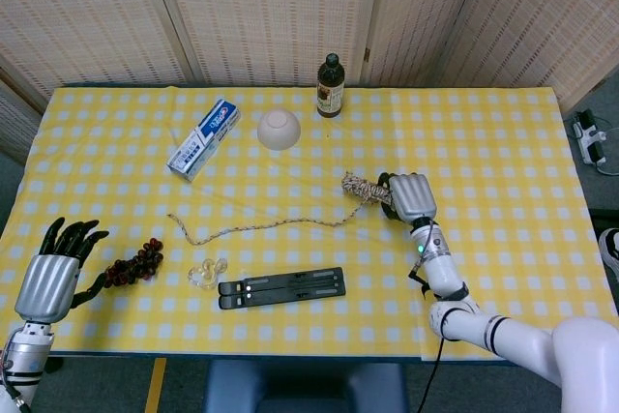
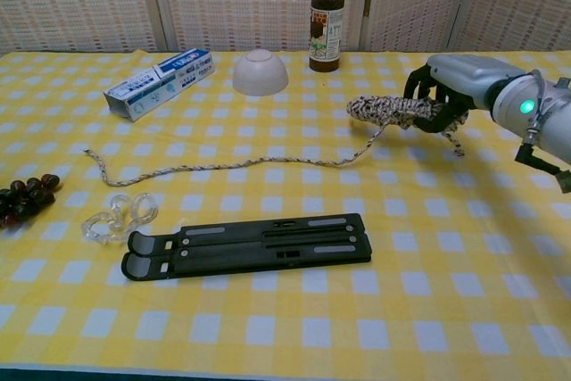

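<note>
Your right hand (image 2: 451, 95) has its fingers (image 2: 417, 86) wrapped around the bundled end of the rope (image 2: 385, 110), and that bundle looks lifted just off the worktop (image 1: 503, 142). That lift is my reading of the chest view, where the strand sags down from the bundle to the cloth.

What matters is how the rope lies from those fingers. Its long axis runs away from the right hand toward your left side, a loose wavy line over the yellow check, and its free tail (image 2: 92, 156) ends well apart from the bundle. Taking the black folding stand (image 1: 280, 287) as the landmark, the whole strand lies just beyond the stand's far edge. The bundle is up past the stand's right end and the tail past its left end. Any pull of the right hand will drag the strand along that line, so judge the slack before you move.

Your left hand (image 1: 56, 273) is at the near left corner of the worktop, fingers spread and holding nothing. It is close beside the grapes (image 1: 135, 263), though I cannot tell whether it touches them. It sits well left of the stand and nearer the rope's tail than the right hand is.
</note>
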`<control>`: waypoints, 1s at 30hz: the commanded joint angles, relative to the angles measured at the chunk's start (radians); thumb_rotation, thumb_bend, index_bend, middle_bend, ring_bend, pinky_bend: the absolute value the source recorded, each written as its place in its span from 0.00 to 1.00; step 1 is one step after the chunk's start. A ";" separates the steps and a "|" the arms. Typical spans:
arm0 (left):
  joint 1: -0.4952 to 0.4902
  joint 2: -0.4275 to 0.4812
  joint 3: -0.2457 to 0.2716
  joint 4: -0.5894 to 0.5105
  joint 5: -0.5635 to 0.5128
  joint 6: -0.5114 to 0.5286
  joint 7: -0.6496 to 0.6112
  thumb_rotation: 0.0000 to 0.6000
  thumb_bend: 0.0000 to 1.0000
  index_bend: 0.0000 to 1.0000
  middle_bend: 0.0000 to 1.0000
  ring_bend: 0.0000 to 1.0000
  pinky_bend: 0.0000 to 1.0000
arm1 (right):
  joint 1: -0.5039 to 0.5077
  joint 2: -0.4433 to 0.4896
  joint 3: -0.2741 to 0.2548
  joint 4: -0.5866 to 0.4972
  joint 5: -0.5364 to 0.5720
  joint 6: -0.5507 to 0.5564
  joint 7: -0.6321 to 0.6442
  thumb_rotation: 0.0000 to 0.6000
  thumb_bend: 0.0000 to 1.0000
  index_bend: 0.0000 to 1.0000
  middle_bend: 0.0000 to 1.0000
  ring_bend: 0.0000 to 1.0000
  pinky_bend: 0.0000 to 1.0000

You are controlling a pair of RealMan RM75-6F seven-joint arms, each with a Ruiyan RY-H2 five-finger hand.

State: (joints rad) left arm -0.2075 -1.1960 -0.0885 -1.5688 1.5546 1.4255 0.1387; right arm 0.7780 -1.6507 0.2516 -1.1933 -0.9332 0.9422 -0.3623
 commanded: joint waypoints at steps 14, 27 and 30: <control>-0.292 -0.133 -0.094 0.117 -0.059 -0.319 0.115 1.00 0.34 0.43 0.47 0.44 0.34 | -0.049 0.203 -0.011 -0.280 -0.159 0.032 0.119 1.00 0.70 0.71 0.56 0.60 0.47; -0.390 -0.252 -0.071 0.316 -0.163 -0.475 0.124 1.00 0.34 0.49 0.73 0.64 0.54 | -0.060 0.208 -0.022 -0.290 -0.160 0.037 0.129 1.00 0.71 0.72 0.57 0.61 0.48; -0.396 -0.270 -0.056 0.338 -0.165 -0.485 0.112 1.00 0.34 0.49 0.74 0.65 0.54 | -0.059 0.203 -0.025 -0.284 -0.159 0.033 0.132 1.00 0.71 0.72 0.57 0.61 0.48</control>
State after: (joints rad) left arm -0.6004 -1.4611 -0.1493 -1.2357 1.3915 0.9445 0.2551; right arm 0.7190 -1.4471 0.2274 -1.4781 -1.0919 0.9755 -0.2308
